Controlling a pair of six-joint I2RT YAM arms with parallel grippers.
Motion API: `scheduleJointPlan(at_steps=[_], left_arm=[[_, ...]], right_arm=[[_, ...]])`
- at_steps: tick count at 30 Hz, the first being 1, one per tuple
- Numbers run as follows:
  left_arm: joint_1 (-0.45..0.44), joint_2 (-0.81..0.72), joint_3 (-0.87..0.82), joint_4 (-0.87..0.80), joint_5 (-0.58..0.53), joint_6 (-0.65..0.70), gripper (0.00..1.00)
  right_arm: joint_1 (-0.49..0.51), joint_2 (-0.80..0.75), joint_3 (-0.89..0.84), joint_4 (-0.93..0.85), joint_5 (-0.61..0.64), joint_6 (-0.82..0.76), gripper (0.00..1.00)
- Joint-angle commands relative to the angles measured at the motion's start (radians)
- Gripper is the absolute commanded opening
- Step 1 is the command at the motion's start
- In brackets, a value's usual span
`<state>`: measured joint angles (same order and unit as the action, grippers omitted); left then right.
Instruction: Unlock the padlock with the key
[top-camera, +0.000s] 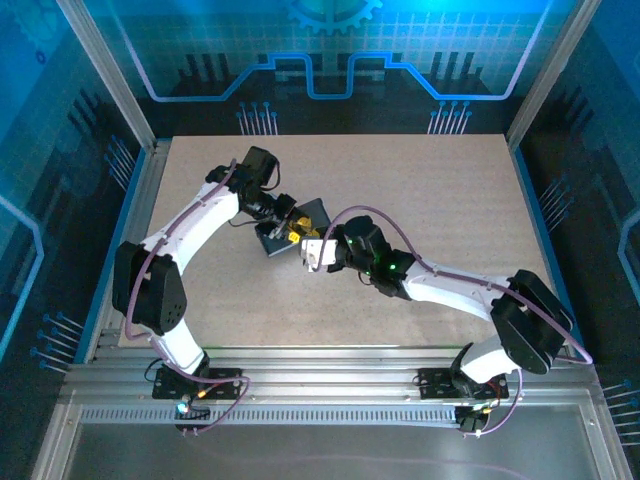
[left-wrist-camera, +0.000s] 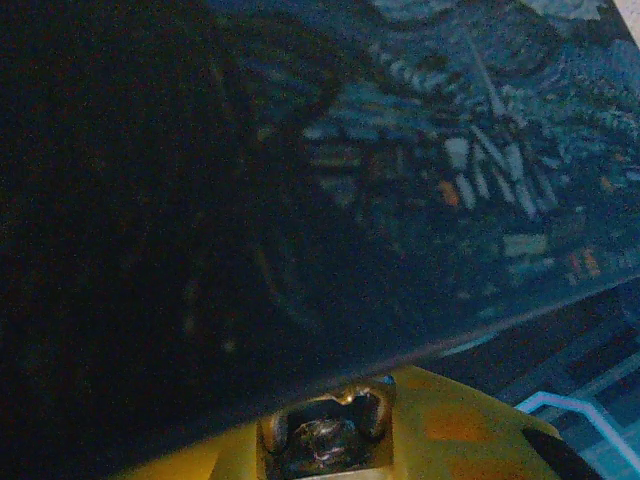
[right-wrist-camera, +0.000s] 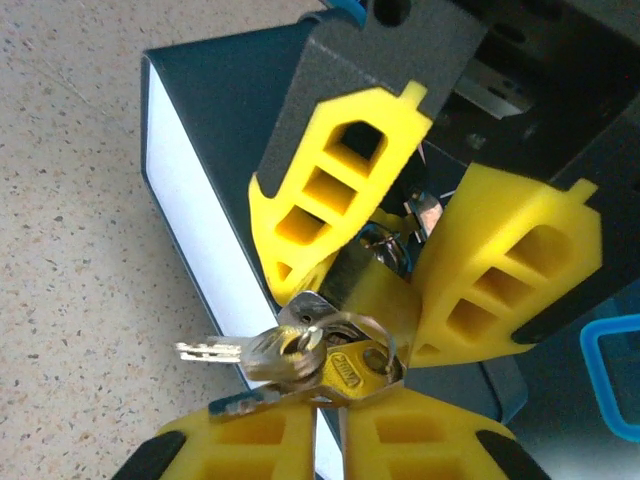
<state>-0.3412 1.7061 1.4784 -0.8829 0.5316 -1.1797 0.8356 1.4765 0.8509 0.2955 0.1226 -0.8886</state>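
Silvery metal sits between yellow fingers near the middle of the desk (top-camera: 430, 200). The padlock (right-wrist-camera: 362, 262) is pinched in the left claw (right-wrist-camera: 365, 300), close against the dark box (right-wrist-camera: 200, 150). The right claw (right-wrist-camera: 330, 405) is pressed nearly together on the head of the key (right-wrist-camera: 345, 368), which looks seated in the lock's underside, and a spare key (right-wrist-camera: 210, 350) juts sideways from the ring. The step in hand seems to be the turn. It would go best by rolling the right wrist about the key's own axis, with no pulling or bending, while the left claw holds the body firm. Both arms reach inward with forearms low, wrists angled so the claws meet almost head-on.
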Motion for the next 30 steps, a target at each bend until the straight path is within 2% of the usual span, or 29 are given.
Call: scheduleJointPlan(at_steps=[1, 8, 12, 15, 18, 30], left_arm=[[-0.025, -0.046, 0.022, 0.085, 0.103, -0.043, 0.00], [-0.032, -0.043, 0.014, 0.095, 0.101, -0.051, 0.00], [-0.035, -0.041, 0.011, 0.097, 0.100, -0.054, 0.00], [-0.036, -0.037, 0.010, 0.098, 0.100, -0.054, 0.00], [-0.036, -0.038, 0.008, 0.099, 0.100, -0.052, 0.00], [-0.037, -0.042, 0.001, 0.104, 0.102, -0.053, 0.00]], right_arm=[[0.060, 0.033, 0.060, 0.048, -0.059, 0.051, 0.12], [0.077, 0.038, 0.082, 0.069, -0.034, 0.190, 0.06], [0.100, 0.028, 0.087, 0.062, -0.035, 0.249, 0.11], [0.125, 0.027, 0.087, 0.072, -0.015, 0.253, 0.19], [0.143, 0.031, 0.074, 0.110, 0.026, 0.237, 0.19], [0.143, 0.029, 0.103, 0.074, 0.049, 0.238, 0.10]])
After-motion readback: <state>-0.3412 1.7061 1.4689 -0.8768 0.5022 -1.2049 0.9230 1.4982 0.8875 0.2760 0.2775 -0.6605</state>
